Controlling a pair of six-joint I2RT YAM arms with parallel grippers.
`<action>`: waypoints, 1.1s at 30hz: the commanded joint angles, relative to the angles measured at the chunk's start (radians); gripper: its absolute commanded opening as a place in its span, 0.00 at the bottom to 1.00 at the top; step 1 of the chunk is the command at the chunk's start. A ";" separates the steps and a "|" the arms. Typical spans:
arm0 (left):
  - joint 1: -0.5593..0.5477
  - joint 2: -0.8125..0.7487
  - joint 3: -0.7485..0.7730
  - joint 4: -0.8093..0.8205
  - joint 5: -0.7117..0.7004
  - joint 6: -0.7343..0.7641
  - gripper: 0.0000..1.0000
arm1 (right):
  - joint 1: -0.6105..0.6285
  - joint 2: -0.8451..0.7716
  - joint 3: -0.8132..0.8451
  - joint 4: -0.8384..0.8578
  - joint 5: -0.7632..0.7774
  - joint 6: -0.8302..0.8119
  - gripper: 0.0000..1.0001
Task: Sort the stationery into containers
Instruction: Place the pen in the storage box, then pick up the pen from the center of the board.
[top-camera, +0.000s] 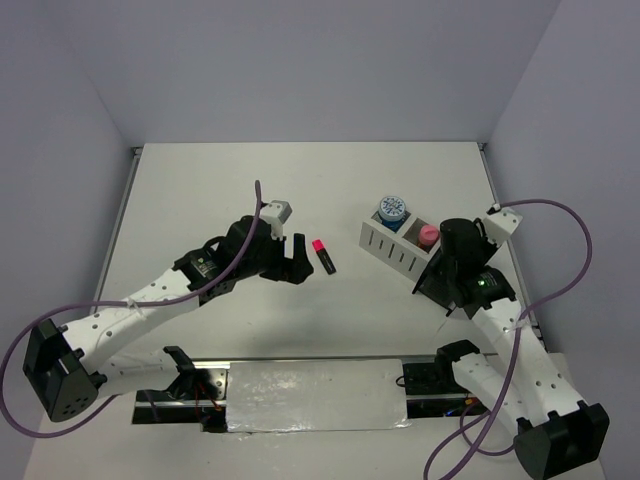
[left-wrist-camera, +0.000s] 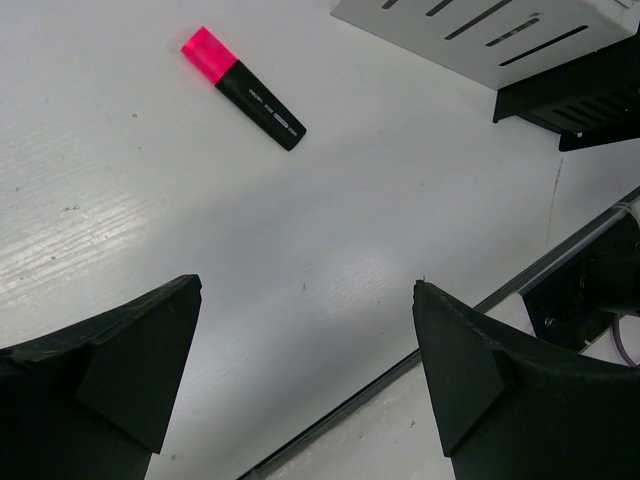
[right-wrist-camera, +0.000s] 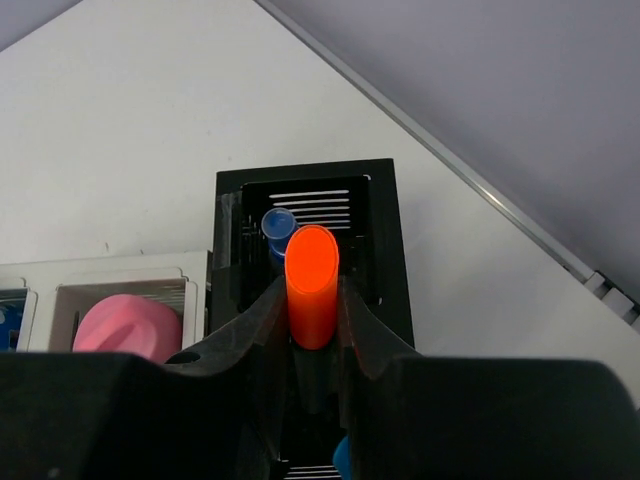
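Observation:
A pink-capped black highlighter (top-camera: 323, 256) lies on the table, also in the left wrist view (left-wrist-camera: 245, 90). My left gripper (top-camera: 295, 258) hovers just left of it, open and empty (left-wrist-camera: 307, 288). My right gripper (right-wrist-camera: 313, 290) is shut on the orange-capped highlighter (right-wrist-camera: 313, 270), held upright over the black box (right-wrist-camera: 385, 240). A blue cap (right-wrist-camera: 277, 222) stands inside that box. The white two-compartment box (top-camera: 395, 245) holds a round blue tin (top-camera: 391, 210) and the pink tube (top-camera: 428, 235). In the top view my right gripper (top-camera: 440, 275) covers most of the black box.
The white box (left-wrist-camera: 500, 35) and the black box (left-wrist-camera: 580, 95) stand together at the right, beyond the pink highlighter. A metal rail (top-camera: 310, 385) runs along the near edge between the arm bases. Purple walls enclose the table.

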 joint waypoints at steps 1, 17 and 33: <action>-0.004 0.005 0.048 0.010 0.013 0.030 0.99 | -0.004 0.006 -0.008 0.074 -0.006 0.001 0.00; -0.003 0.104 0.077 0.027 -0.048 -0.031 0.99 | -0.002 -0.064 -0.028 0.040 -0.117 0.038 0.84; 0.003 0.870 0.740 -0.547 -0.266 -0.477 0.99 | 0.010 -0.066 0.232 -0.123 -0.319 -0.048 1.00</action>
